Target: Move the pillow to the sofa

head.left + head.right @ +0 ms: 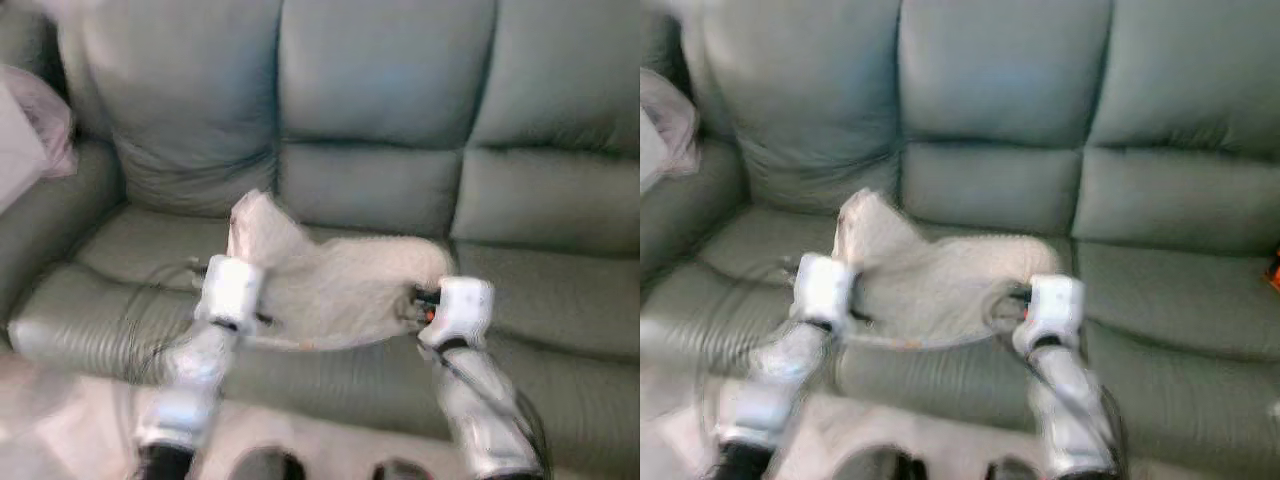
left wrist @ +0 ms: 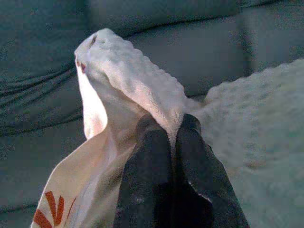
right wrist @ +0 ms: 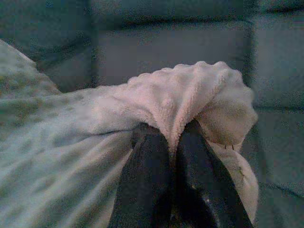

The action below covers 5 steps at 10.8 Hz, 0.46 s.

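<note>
Left gripper (image 2: 173, 142) pinched on pillow (image 1: 340, 285) corner | right gripper (image 3: 173, 137) pinched on opposite corner | pillow spans between both, long axis side to side, over sofa (image 1: 380, 110) seat | judgement: lower and let go.

A pale pink cloth (image 1: 35, 125) drapes the armrest at left.

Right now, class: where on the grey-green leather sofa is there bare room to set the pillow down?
Bare seat lies right of the fluffy cream pillow on the grey-green leather sofa, and some left. The middle is crowded: the left gripper and right gripper pinch the pillow there.
</note>
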### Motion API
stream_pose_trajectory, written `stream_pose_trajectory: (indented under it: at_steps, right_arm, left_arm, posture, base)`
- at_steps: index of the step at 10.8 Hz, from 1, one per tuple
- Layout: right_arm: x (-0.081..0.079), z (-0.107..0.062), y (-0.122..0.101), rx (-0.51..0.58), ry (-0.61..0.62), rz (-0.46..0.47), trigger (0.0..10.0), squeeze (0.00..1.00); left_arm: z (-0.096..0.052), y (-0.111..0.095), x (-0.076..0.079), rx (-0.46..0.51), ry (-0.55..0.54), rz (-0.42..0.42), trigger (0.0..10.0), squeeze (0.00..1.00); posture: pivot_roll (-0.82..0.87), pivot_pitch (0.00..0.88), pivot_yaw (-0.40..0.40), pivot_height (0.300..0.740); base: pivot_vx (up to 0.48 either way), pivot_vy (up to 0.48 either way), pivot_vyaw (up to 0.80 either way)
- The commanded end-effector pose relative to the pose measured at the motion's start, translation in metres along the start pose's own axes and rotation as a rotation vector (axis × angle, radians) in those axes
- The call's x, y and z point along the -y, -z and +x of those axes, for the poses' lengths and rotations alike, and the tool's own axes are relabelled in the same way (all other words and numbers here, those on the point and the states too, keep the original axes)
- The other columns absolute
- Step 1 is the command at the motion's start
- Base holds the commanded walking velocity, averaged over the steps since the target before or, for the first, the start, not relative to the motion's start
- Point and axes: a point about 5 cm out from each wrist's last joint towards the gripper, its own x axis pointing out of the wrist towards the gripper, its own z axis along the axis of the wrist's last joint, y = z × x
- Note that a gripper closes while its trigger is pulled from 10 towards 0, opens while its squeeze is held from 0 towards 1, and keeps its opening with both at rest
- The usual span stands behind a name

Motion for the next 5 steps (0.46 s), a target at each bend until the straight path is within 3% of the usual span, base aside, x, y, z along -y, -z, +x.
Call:
stream_pose_trajectory:
  at_steps: [1,3,5]
  right_arm:
    - [-0.0075,0.0030,-0.0076,0.034,-0.016,0.014,10.0,0.00]
    - [-0.0064,0.0029,-0.0053,0.016,-0.003,0.019,10.0,0.00]
    - [-0.0052,0.0027,-0.0041,0.012,0.000,0.017,10.0,0.00]
  left_arm:
    - [0.0007,-0.0105,-0.0064,0.044,-0.001,0.026,10.0,0.00]
    - [-0.0005,-0.0054,0.0002,0.020,0.029,0.020,10.0,0.00]
    - [-0.0012,-0.0045,0.0035,0.017,0.036,0.019,10.0,0.00]
  posture:
    - [-0.03,0.000,0.039,0.740]
    - [-0.03,0.000,0.037,0.740]
    - [-0.03,0.000,0.035,0.740]
  base:
    - [0.000,0.000,0.00]
    - [0.000,0.000,0.00]
    - [0.000,0.000,-0.66]
